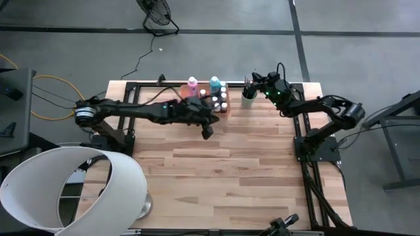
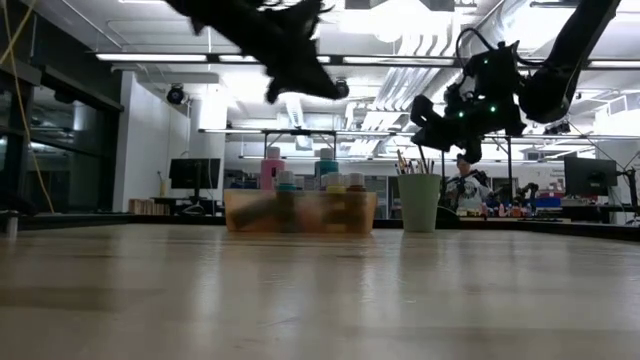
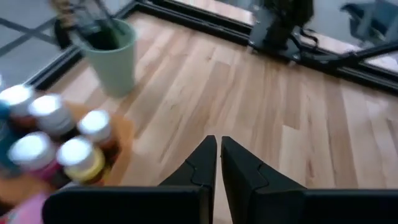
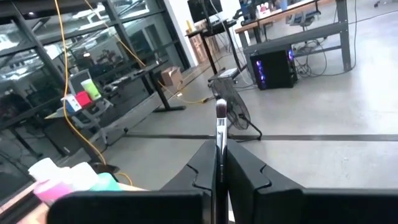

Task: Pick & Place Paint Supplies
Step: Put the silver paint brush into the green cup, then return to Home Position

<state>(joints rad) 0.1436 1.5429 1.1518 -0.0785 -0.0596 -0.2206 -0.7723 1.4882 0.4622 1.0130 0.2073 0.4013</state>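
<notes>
A translucent orange tray [image 1: 209,99] at the table's far side holds several white-capped paint bottles [image 3: 53,134], with pink [image 1: 192,83] and teal [image 1: 214,83] ones at its far edge. Right of it stands a light green cup [image 1: 248,98] with brushes in it [image 2: 408,162]. My right gripper [image 4: 219,163] hovers above and just behind the cup [image 2: 419,202], shut on a thin paintbrush [image 4: 220,121]. My left gripper [image 3: 219,155] hangs in the air at the tray's near right corner [image 1: 209,128], shut with nothing between its fingers. My right gripper pinches the paintbrush's thin handle [image 4: 219,149] between its two fingers. The brush runs along the gap between them, and its bristle end [image 4: 220,109] sticks out past the fingertips. The handle's other end is hidden by the fingers. The brush is lifted clear.
Bare wooden table [image 1: 223,170] stretches from the tray to the near edge. A large white lampshade [image 1: 72,187] overhangs the near left corner. A black frame rail [image 1: 298,141] runs along the table's right side.
</notes>
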